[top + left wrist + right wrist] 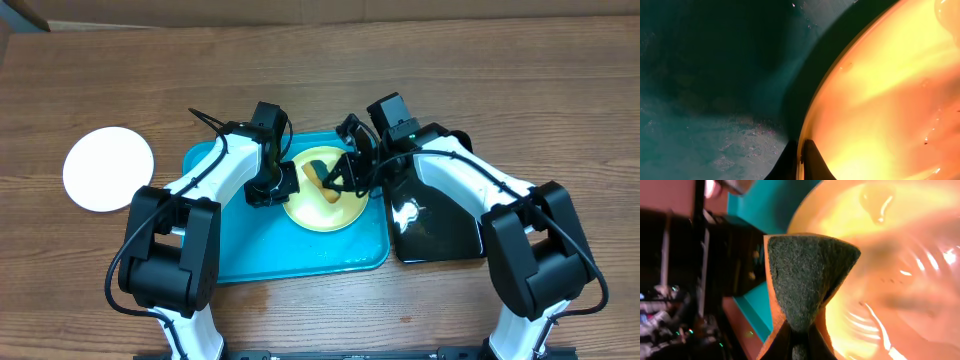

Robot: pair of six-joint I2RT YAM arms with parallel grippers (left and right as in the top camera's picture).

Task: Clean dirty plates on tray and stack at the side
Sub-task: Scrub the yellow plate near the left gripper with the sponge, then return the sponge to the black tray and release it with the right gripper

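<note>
Overhead looks straight down at whole table (pixel 400 80), both wrist views close, sharing yellow-green plate (pixel 330 216)

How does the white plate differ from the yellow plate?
The white plate lies on the table, left of the tray; the yellow plate lies in the tray. The white plate is free; the left pincer grips the yellow plate's rim, and the right pincer holds a sponge over it. Both are round.

Left hand (pixel 799 152) clamped closed, right hand (pixel 799 337) clamped closed, both reaching inward
</note>
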